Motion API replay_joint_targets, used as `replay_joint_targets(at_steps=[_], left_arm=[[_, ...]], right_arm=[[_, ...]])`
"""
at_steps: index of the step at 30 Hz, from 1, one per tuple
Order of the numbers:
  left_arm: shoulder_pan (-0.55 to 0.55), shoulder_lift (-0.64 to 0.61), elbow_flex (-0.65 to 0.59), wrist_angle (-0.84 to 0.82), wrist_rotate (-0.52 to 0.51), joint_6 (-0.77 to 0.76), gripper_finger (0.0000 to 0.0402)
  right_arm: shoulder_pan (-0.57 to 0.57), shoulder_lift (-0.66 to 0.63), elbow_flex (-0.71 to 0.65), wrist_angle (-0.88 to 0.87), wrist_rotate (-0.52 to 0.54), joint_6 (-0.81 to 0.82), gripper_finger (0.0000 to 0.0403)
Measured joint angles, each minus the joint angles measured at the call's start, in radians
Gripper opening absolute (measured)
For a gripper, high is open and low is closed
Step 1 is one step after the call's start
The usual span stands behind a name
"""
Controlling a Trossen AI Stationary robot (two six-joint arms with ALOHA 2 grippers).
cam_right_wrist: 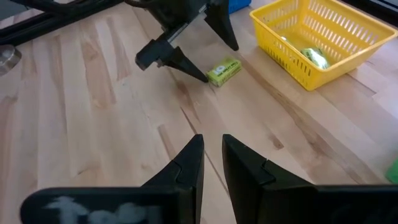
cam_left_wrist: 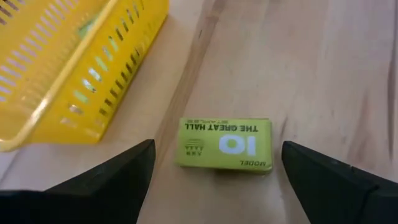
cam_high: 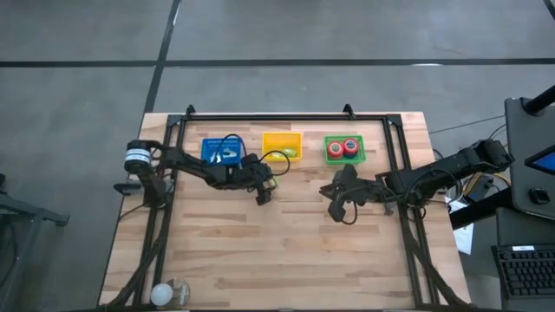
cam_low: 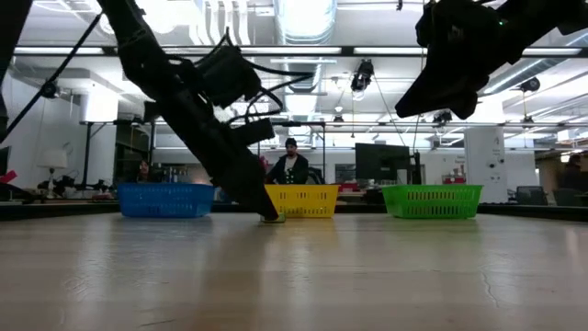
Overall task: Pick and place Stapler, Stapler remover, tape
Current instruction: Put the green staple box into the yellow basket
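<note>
A small yellow-green box (cam_left_wrist: 225, 144) printed "10 THE GREAT HALL" lies flat on the wooden table beside the yellow tray (cam_left_wrist: 56, 74). My left gripper (cam_left_wrist: 217, 152) is open and low over the table. Its fingers stand on either side of the box without touching it, as the right wrist view also shows around the box (cam_right_wrist: 224, 70). My right gripper (cam_right_wrist: 211, 158) is shut and empty, raised above the table's middle (cam_high: 340, 204). Red tape rolls (cam_high: 344, 147) lie in the green tray (cam_high: 328, 159).
Three trays stand in a row near the far edge: blue (cam_high: 208, 144) with dark and white items, yellow (cam_high: 270, 139) with a greenish item (cam_right_wrist: 314, 57), and green. A pale round object (cam_high: 169, 293) sits at the near left corner. A person (cam_low: 291, 165) is in the room behind.
</note>
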Motion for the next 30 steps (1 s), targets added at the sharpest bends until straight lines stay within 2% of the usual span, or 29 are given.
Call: replay_joint_targets(at_steps=[7,12,16,24,30], left_arm=[[0.019,0.056,0.023,0.018,0.073,0.022,0.0351],[0.019,0.056,0.023,0.01,0.086,0.011,0.0344],[0.016,0.045,0.022,-0.009,0.105,-0.008,0.0315],[0.015,0.031,0.02,-0.02,0.134,-0.047,0.0225],[0.008,-0.02,0.023,-0.006,0.143,-0.05,0.022]], right_arm=[[0.002,0.0,-0.011,0.0,0.0,0.001,0.0052],[0.002,0.0,-0.017,0.001,0.0,0.003,0.0052],[0.002,0.0,-0.017,0.003,0.0,0.003,0.0052],[0.002,0.0,-0.017,0.003,0.0,0.002,0.0052],[0.002,0.0,-0.017,0.002,0.0,0.0,0.0052]])
